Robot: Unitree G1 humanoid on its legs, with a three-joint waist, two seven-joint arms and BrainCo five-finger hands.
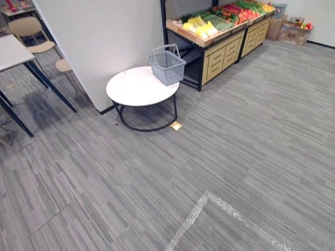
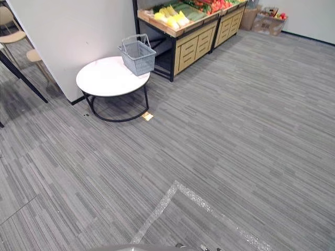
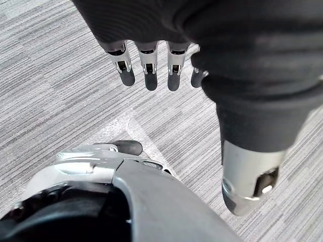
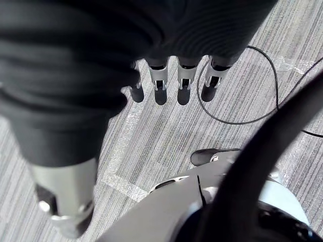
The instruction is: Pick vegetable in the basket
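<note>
Left hand [image 3: 150, 68] and right hand [image 4: 184, 83] hang open; basket [image 1: 167, 65] on white table [image 1: 133, 90].

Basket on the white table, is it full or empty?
Empty, it seems: the grey basket stands upright on the round table, and nothing colourful shows through its open top or mesh walls.

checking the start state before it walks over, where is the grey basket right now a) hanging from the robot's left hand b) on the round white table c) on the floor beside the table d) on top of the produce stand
b: the grey basket stands upright on the round white table, at the table's edge nearest the produce stand.
</note>
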